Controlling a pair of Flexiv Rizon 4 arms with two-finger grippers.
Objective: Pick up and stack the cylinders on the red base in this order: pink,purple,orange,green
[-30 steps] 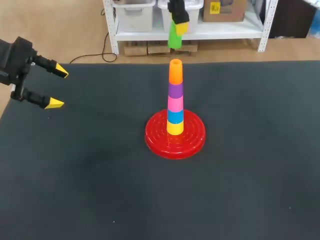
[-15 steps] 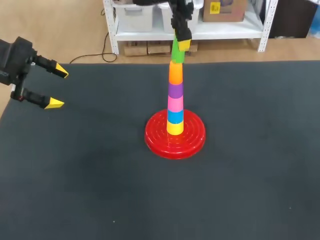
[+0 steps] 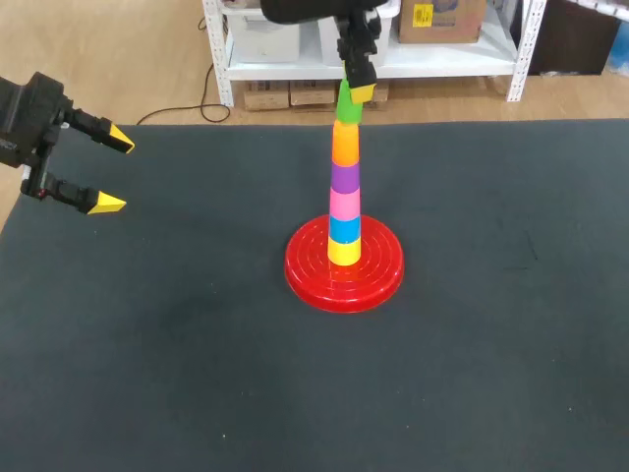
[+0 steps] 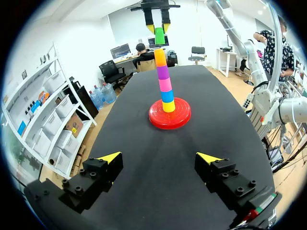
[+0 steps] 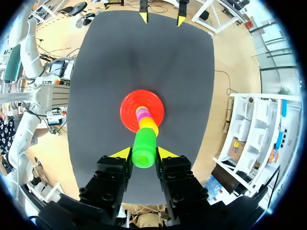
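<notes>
1. Head view: one red base (image 3: pixel 305 267) stands near the middle of the dark bench (image 3: pixel 197 354). Five cylinders are stacked on it, from the bottom up: yellow cylinder (image 3: pixel 344 253), blue cylinder (image 3: pixel 344 228), pink cylinder (image 3: pixel 344 204), purple cylinder (image 3: pixel 344 178), orange cylinder (image 3: pixel 345 145). A sixth, the green cylinder (image 3: pixel 343 105), is clamped upright in my right end effector (image 3: pixel 352 90), its lower end still a little above the orange one's top. It is not yet seated. That arm is mostly cut off by the frame. My left end effector (image 3: pixel 115 173) hangs well apart at the bench's left edge, fingers spread, nothing between them.

2. Left wrist view: my left end effector (image 4: pixel 159 157) is wide apart over bare bench. Far ahead stands the red base (image 4: pixel 156 117) with the tower, and the green cylinder (image 4: pixel 159 36) is just above it between the fingers of my right end effector (image 4: pixel 159 26).

3. Right wrist view: my right end effector (image 5: pixel 144 153) grips the green cylinder (image 5: pixel 144 147) from both sides. The green cylinder hides most of the stack beneath; only a pink and an orange-yellow band show above the red base (image 5: pixel 128 103). My left end effector (image 5: pixel 161 19) shows at the bench's far end.
</notes>
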